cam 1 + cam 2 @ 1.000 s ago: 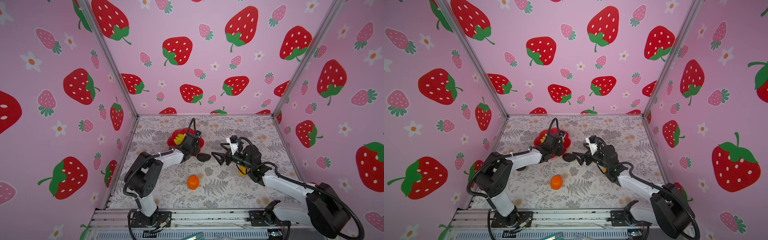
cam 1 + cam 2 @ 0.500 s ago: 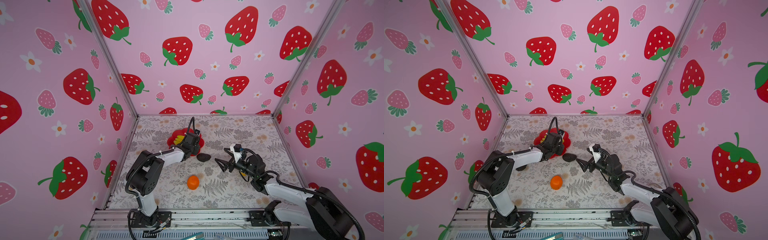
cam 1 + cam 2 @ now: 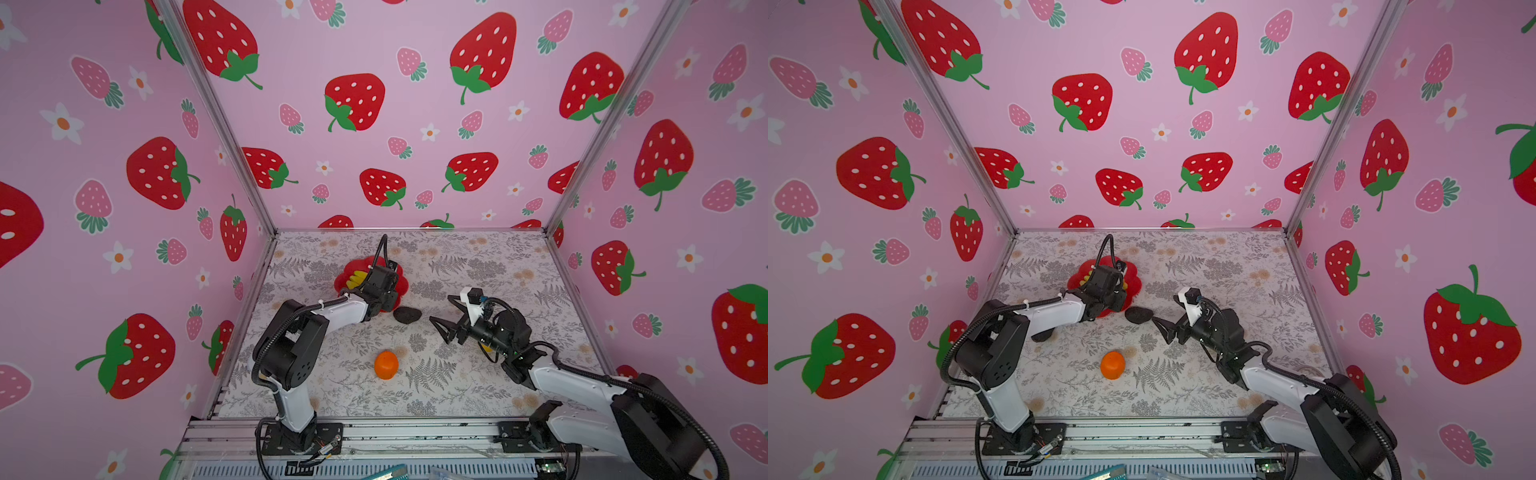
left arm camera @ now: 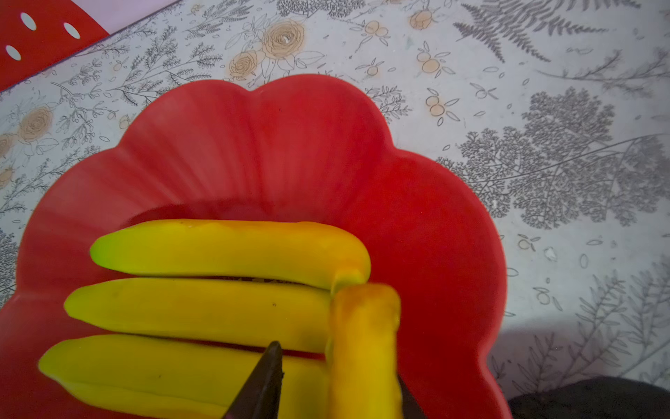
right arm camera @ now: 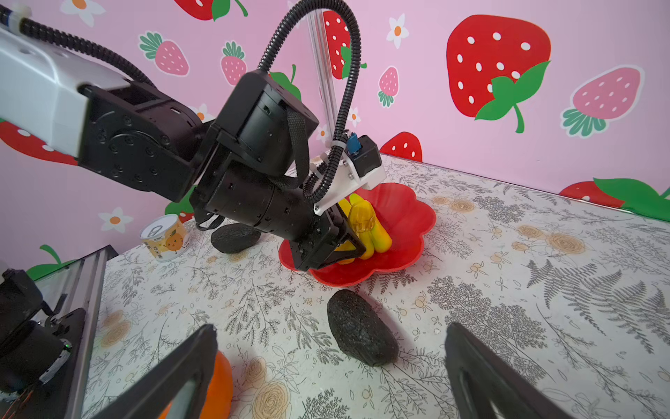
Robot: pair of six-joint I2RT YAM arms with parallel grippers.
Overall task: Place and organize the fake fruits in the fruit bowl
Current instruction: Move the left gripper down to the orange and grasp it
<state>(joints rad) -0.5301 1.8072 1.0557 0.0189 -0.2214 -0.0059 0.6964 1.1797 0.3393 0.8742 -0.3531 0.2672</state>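
The left pincer [image 5: 353, 235] stands loosened around the banana bunch [image 4: 217, 308], which lies in the red bowl [image 4: 290, 145] toward the desk's [image 3: 498, 270] far edge. The right pincer [image 3: 441, 308] gapes wide just beside an avocado [image 3: 407, 314].

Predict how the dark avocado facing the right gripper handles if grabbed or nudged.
The avocado has rough, matte skin, so a grip probably won't slip. It is a rounded oval lying on its side, so a sideways nudge may roll or spin it. The open right gripper looks wide enough to span it.
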